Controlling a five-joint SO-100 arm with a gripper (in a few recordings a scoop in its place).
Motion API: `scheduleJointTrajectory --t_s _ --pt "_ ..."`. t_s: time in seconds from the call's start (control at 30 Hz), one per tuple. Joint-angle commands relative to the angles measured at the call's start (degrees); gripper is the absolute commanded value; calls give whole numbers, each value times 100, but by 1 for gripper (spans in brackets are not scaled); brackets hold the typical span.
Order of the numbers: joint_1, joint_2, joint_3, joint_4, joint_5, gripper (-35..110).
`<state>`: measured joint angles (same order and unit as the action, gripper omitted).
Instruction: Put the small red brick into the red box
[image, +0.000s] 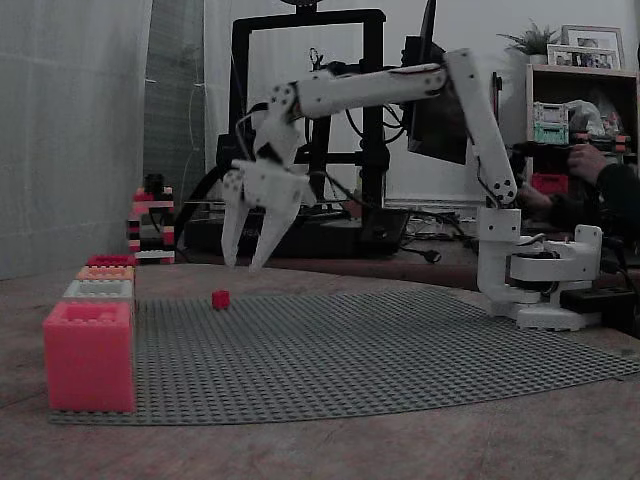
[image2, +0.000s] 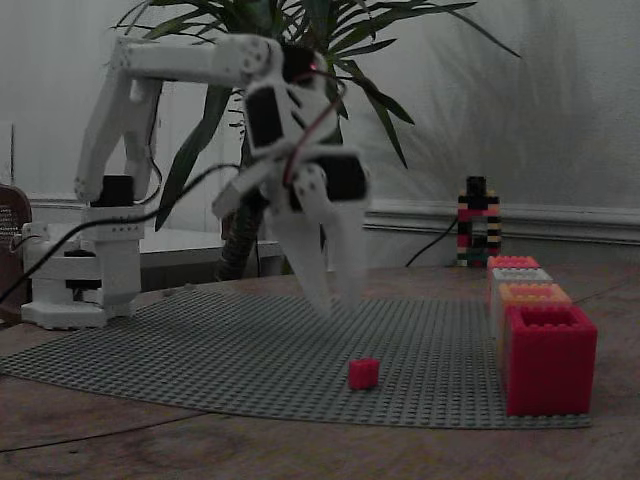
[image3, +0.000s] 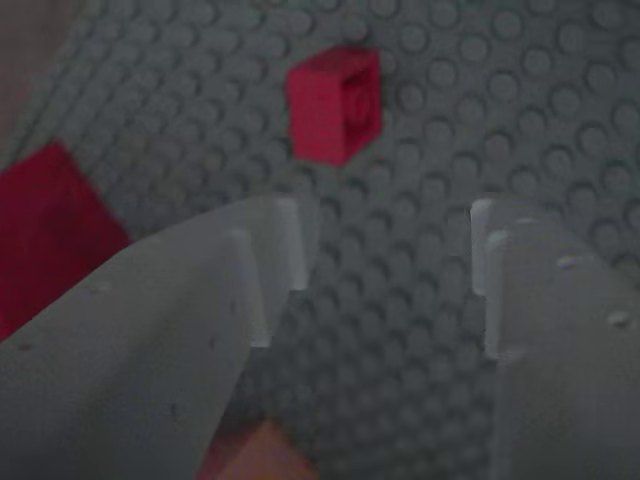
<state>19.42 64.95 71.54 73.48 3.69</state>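
Sitting on the studded grey mat, the small red brick is seen towards the near edge in a fixed view. The white gripper is held in the air above and just behind it, fingers spread apart, nothing between them. Boxes are lined up on the right, and the red box is found nearest.

I see a white gripper over the grey studded baseplate, where a bright red small red brick lies. At the baseplate's edge stand a pinkish-coral box, a grey-white box, an orange box and the crimson red box.
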Motion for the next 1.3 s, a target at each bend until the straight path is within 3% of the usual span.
scheduleJointTrajectory --t_s 0.0,1.27 --pt "70 -132 -738 123 114 14" --pt "360 -1257 -1811 88 44 11"
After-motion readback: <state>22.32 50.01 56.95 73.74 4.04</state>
